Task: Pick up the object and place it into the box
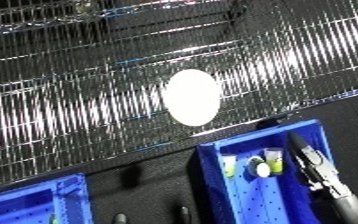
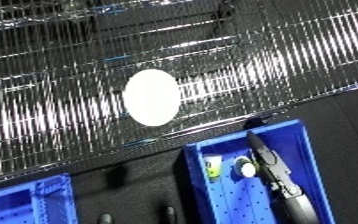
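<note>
- Looking down, where is your right black hand (image 1: 322, 172)?
- It is above the blue plastic bin (image 1: 246, 200), fingers straight and holding nothing. The small yellow-green and white object (image 1: 262, 167) lies in the bin, just left of them.
- Any other bin?
- A second blue bin (image 1: 29, 205) sits at your lower left. The shiny wire rack (image 1: 87, 100) runs along above both.

A wire shelf (image 1: 87, 75) stands behind two bins (image 1: 246, 200) (image 1: 24, 205).
</note>
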Tool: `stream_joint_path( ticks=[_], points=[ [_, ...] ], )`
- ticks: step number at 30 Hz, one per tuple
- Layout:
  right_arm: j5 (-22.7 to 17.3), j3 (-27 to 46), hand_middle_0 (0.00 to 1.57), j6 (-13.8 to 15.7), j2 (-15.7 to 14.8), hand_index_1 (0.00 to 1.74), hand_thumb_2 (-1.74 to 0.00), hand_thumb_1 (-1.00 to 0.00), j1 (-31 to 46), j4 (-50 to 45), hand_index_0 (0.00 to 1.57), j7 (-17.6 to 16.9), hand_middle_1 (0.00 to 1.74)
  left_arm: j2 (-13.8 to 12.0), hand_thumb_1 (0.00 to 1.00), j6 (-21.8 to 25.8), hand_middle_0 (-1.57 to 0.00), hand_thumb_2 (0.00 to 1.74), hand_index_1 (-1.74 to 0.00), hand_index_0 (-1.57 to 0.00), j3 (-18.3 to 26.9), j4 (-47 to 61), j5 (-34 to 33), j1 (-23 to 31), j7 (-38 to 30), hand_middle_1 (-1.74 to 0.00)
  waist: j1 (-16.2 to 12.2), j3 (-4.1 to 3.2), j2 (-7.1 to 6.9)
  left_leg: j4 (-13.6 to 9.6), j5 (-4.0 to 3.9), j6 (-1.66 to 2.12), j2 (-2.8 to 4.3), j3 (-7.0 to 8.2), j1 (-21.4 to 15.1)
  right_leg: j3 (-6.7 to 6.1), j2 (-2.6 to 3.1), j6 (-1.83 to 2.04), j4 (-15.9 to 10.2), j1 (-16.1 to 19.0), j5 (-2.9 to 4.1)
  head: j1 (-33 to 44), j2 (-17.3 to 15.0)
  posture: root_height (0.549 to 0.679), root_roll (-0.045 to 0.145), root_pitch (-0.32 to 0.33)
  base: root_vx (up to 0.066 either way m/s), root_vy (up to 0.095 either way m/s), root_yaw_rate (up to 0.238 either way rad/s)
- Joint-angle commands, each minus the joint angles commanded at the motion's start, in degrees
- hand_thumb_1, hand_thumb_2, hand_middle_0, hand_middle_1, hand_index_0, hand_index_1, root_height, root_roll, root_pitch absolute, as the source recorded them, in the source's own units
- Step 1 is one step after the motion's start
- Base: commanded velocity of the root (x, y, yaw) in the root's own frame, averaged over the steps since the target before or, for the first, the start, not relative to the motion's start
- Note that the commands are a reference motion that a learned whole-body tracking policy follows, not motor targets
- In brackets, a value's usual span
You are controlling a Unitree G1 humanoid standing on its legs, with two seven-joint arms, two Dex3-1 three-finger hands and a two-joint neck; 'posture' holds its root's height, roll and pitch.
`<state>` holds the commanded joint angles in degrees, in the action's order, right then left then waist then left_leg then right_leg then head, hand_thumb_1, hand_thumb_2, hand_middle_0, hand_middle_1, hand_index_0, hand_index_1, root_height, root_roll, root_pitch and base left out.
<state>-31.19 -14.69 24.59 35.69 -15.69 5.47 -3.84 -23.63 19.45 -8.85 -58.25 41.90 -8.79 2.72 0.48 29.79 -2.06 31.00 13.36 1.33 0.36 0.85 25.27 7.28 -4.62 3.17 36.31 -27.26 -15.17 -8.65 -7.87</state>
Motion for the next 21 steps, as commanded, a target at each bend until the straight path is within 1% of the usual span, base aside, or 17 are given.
stream_joint_path(
  ticks=[5, 10, 14, 16, 21],
  points=[
    [-0.16, -1.51, 0.0, -4.14, 0.89, 0.0, 0.0, 0.0, -5.37, -0.31, 0.0, -0.4, 0.0, -0.49, 0.0, -0.2, 0.0, 0.0, 0.0, 0.0, -1.02, -0.25, -0.86, -0.72, 0.59, 0.0, 1.39, 0.0, 0.55, 0.36, 0.03, 0.03, -0.35, -0.29, 0.17, 0.59, -0.38, -0.3, 0.38, 0.23, -0.27, -2.05, -0.62, 0.647, 0.033, 0.105, 0.037, -0.02, 0.073],
    [-1.25, -3.44, 0.0, -7.25, 0.53, 0.0, 0.0, 0.0, -10.73, 2.31, 0.0, 0.6, 0.0, -0.68, 0.0, -1.03, 0.0, 0.0, 0.0, 0.0, -1.81, 0.44, -1.91, -1.49, 0.71, 0.0, 2.58, 0.0, 1.43, 1.03, 0.16, -0.1, -0.87, -0.77, 0.78, 1.09, -0.93, -0.55, 1.23, -0.11, -0.55, -4.52, -1.66, 0.646, 0.035, 0.104, 0.046, -0.008, 0.109],
    [-2.1, -4.85, 0.0, -7.66, -0.3, 0.0, 0.0, 0.0, -14.35, 5.76, 0.0, 1.4, 0.0, -0.62, 0.0, -1.86, 0.0, 0.0, 0.0, 0.0, -2.49, 1.63, -2.92, -1.75, 0.31, 0.0, 3.33, 0.0, 2.12, 1.74, 0.3, -0.27, -1.38, -1.19, 1.55, 1.5, -1.44, -0.75, 2.05, -0.61, -0.75, -6.51, -1.99, 0.645, 0.037, 0.106, 0.037, -0.008, 0.112],
    [-2.47, -5.4, 0.0, -7.59, -0.37, 0.0, 0.0, 0.0, -16.23, 7.82, 0.0, 1.47, 0.0, -0.62, 0.0, -2.15, 0.0, 0.0, 0.0, 0.0, -3.07, 1.97, -3.19, -1.83, 0.19, 0.0, 3.83, 0.0, 2.52, 2.24, 0.41, -0.38, -1.6, -1.42, 2.0, 1.75, -1.7, -0.92, 2.67, -0.93, -0.91, -7.39, -2.35, 0.644, 0.039, 0.106, 0.03, -0.009, 0.104],
    [-3.56, -6.23, 0.0, -7.61, -0.09, 0.0, 0.0, 0.0, -20.72, 12.77, 0.0, 1.66, 0.0, -0.57, 0.0, -2.59, 0.0, 0.0, 0.0, 0.0, -4.53, 2.54, -3.16, -1.84, 0.07, 0.0, 4.83, 0.0, 3.45, 3.2, 0.58, -0.51, -2.0, -1.91, 2.95, 2.19, -2.12, -1.26, 3.91, -1.69, -1.25, -9.58, -2.31, 0.642, 0.041, 0.106, 0.037, -0.006, 0.087]
  ],
)
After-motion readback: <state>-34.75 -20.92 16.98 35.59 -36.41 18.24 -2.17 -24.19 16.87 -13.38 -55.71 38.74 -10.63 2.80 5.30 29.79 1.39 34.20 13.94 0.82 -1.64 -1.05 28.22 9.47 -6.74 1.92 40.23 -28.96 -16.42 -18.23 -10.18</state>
